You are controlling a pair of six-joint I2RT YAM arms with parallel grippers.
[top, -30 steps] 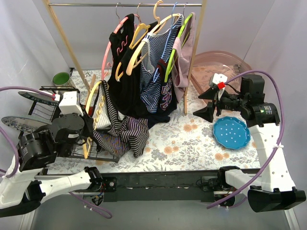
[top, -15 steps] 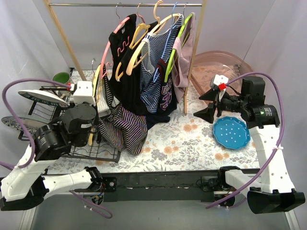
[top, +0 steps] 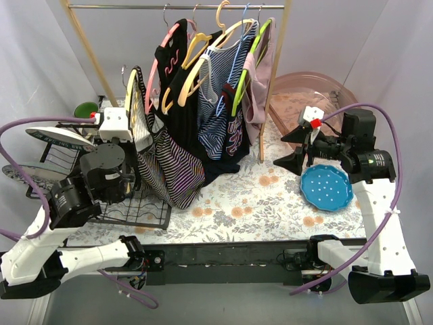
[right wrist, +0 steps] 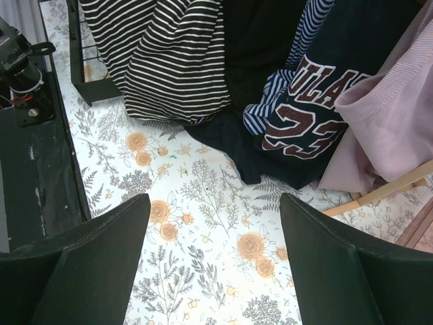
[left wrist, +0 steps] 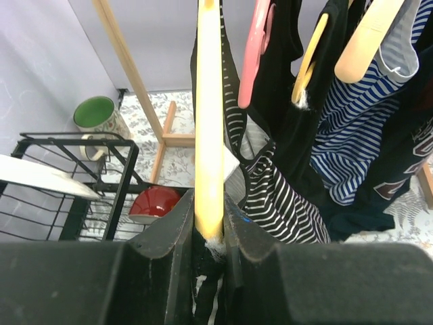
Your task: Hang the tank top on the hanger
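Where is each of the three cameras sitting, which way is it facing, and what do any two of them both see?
Top external: above and behind the arms, looking down on the table; both arms show.
Left wrist: on the left gripper, looking along its fingers clamped on the hanger.
Right wrist: on the right gripper, looking down at the table between its open fingers.
Shared: all three see the tank top.
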